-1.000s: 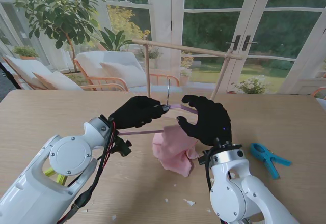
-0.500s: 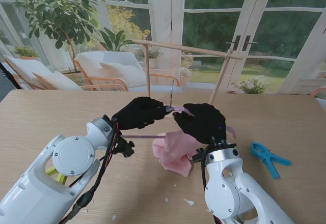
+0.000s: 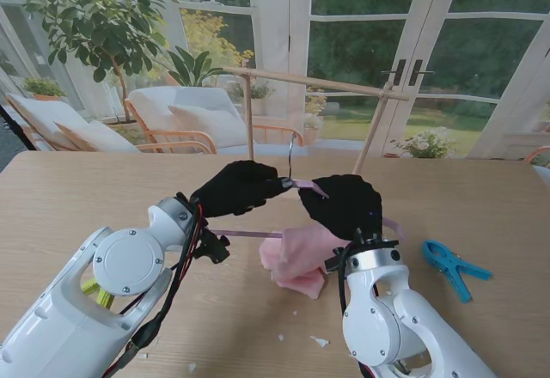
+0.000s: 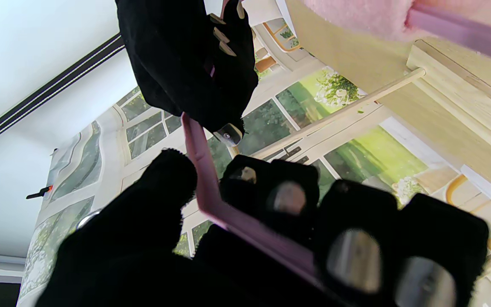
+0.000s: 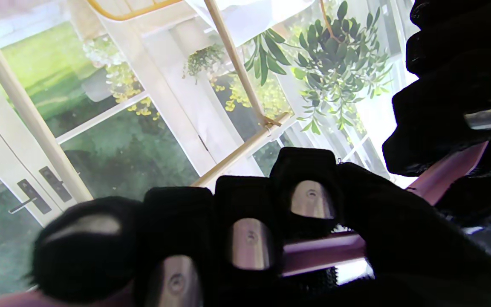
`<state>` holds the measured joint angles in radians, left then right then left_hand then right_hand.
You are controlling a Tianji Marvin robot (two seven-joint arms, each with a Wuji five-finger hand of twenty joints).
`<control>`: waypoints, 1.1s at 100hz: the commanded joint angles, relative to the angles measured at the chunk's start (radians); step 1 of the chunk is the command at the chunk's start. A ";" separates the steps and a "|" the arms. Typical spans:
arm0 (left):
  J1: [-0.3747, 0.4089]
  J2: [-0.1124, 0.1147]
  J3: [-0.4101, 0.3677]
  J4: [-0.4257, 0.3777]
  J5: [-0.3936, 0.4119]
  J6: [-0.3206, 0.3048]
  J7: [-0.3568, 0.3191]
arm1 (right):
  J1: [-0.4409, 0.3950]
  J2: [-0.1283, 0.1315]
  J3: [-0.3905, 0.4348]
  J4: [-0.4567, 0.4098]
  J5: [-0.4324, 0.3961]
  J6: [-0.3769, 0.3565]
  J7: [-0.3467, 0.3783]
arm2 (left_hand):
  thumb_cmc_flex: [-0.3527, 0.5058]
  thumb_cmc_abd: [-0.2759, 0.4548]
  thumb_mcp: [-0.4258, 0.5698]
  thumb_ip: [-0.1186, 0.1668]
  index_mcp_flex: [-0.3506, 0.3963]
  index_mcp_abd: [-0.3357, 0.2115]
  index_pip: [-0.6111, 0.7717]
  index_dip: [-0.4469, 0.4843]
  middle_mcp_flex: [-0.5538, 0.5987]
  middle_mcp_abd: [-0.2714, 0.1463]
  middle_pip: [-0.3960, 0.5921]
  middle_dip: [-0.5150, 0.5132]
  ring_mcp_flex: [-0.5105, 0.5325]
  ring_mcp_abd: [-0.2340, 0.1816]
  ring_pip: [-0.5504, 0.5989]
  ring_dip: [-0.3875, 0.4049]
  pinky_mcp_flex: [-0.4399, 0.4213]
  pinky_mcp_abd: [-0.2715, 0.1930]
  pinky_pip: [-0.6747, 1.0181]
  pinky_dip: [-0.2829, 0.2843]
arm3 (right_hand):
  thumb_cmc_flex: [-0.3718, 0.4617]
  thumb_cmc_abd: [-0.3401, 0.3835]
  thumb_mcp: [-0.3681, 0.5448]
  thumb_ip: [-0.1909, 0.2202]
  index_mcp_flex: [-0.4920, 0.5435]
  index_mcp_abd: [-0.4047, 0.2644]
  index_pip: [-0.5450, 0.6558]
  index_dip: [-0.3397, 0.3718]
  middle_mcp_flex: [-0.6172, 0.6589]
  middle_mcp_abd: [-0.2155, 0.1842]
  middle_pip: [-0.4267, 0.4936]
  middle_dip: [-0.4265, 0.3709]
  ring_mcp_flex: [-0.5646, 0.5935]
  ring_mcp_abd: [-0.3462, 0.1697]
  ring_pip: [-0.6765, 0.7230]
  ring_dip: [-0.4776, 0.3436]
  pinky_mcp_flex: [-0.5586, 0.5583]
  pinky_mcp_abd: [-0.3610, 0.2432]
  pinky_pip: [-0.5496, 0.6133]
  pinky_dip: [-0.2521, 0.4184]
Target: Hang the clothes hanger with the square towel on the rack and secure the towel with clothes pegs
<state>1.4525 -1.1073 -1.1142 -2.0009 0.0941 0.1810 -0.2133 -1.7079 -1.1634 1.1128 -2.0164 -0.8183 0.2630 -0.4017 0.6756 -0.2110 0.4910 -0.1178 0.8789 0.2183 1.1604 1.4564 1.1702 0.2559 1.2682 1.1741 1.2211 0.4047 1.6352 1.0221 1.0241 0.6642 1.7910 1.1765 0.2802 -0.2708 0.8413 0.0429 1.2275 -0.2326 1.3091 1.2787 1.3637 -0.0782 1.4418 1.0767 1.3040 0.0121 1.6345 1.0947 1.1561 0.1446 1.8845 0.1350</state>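
The stand's view shows the left robot hand (image 3: 239, 189), black-gloved, clamped on the neck of the thin lilac plastic clothes hanger (image 3: 301, 185) just under its slim metal hook (image 3: 292, 156). Compared with a second ago the hanger sits in about the same place, still short of the pale wooden dowel rack (image 3: 314, 82); I judge the lift toward hanging is not yet under way, the hook not yet over the bar. The soft, fluffy pink square towel (image 3: 296, 256) droops from the hanger's lower bar, its crumpled folds hanging above the table (image 3: 103, 189). The right robot hand (image 3: 344, 208) has shifted leftward and grips the hanger's right shoulder. Farther right lies a glossy blue plastic clothes peg (image 3: 454, 265), untouched.
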 commanded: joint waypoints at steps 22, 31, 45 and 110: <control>0.012 -0.013 -0.005 -0.015 -0.027 0.011 0.015 | -0.010 -0.016 -0.013 -0.017 0.029 0.032 -0.001 | 0.098 -0.020 -0.031 -0.014 -0.262 0.078 -0.417 -0.468 -0.415 0.134 -0.629 -0.316 -0.647 0.248 -0.831 -0.014 -0.749 0.034 -0.618 -0.091 | -0.014 0.082 0.022 0.066 0.102 -0.032 0.044 0.014 0.082 0.040 0.147 0.012 0.002 -0.011 0.232 0.200 0.086 -0.139 0.209 1.162; 0.012 -0.012 -0.008 -0.013 -0.028 0.004 0.012 | -0.009 -0.018 -0.016 -0.020 0.033 0.045 -0.003 | -0.012 -0.015 0.100 0.021 -0.320 0.087 -0.608 -0.789 -0.542 0.094 -0.819 -0.546 -0.821 0.141 -1.063 -0.196 -0.977 0.016 -0.772 -0.450 | -0.007 0.086 0.017 0.063 0.101 -0.029 0.043 0.012 0.082 0.042 0.147 0.011 0.002 -0.010 0.232 0.207 0.086 -0.136 0.209 1.171; 0.017 -0.011 -0.019 -0.011 -0.025 -0.021 0.013 | -0.009 -0.020 -0.017 -0.031 0.039 0.073 0.003 | -0.058 -0.052 0.122 0.023 -0.428 0.048 -0.736 -0.975 -0.706 0.032 -0.948 -0.694 -0.980 0.009 -1.288 -0.307 -1.125 -0.156 -1.103 -0.501 | 0.002 0.083 0.015 0.060 0.101 -0.025 0.041 0.011 0.082 0.047 0.149 0.011 0.002 -0.011 0.232 0.215 0.086 -0.137 0.209 1.179; 0.104 0.006 -0.199 -0.054 0.120 -0.252 0.039 | 0.057 -0.025 0.028 -0.071 0.076 0.255 0.086 | -0.036 -0.154 0.178 0.024 -0.507 -0.008 -0.723 -1.021 -0.817 -0.023 -0.922 -0.692 -1.012 -0.067 -1.480 -0.214 -1.088 -0.218 -1.502 -0.134 | 0.027 0.085 -0.010 0.050 0.100 -0.014 0.030 0.010 0.081 0.049 0.150 0.009 0.003 -0.025 0.229 0.230 0.088 -0.163 0.209 1.191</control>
<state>1.5382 -1.1115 -1.2956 -2.0354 0.1989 -0.0612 -0.1697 -1.6691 -1.1792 1.1319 -2.0714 -0.7447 0.5072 -0.3349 0.6353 -0.3398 0.6381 -0.1177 0.3794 0.2372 0.4146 0.4349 0.3448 0.2680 0.3225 0.4585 0.1826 0.3294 0.1452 0.7599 -0.0816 0.4365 0.2632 0.9833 0.2890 -0.2636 0.8419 0.0633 1.2505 -0.2370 1.3228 1.2789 1.3655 -0.0800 1.4915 1.0789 1.3040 0.0093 1.6834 1.2624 1.1646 0.1425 1.8917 0.1361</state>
